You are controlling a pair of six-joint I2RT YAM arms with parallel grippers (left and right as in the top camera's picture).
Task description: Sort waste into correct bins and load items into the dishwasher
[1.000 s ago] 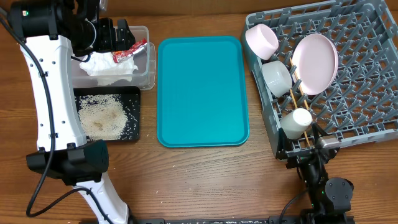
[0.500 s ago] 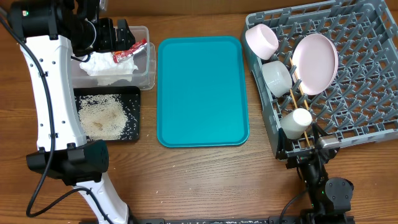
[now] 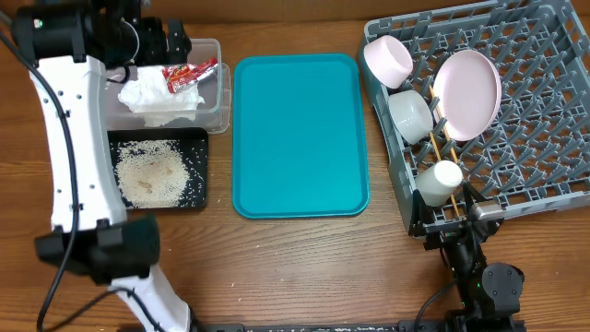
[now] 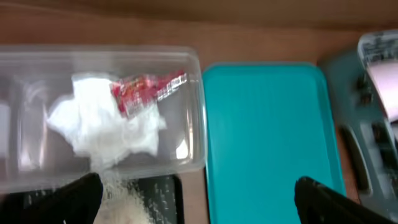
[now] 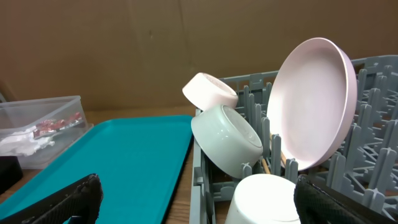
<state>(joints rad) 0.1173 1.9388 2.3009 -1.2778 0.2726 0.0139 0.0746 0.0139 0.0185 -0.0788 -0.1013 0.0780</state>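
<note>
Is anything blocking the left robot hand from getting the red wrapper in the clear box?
No, nothing visible. The small red printed snack wrapper lies on top of the crumpled white paper napkin in the open-topped clear rectangular plastic tub, in front of the left gripper.

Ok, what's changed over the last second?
The left gripper has drawn back from over the clear tub, up-left in the overhead view, jaws open. The red wrapper lies free on the napkin in the tub. Rice, teal tray, rack and right gripper are unchanged.
</note>
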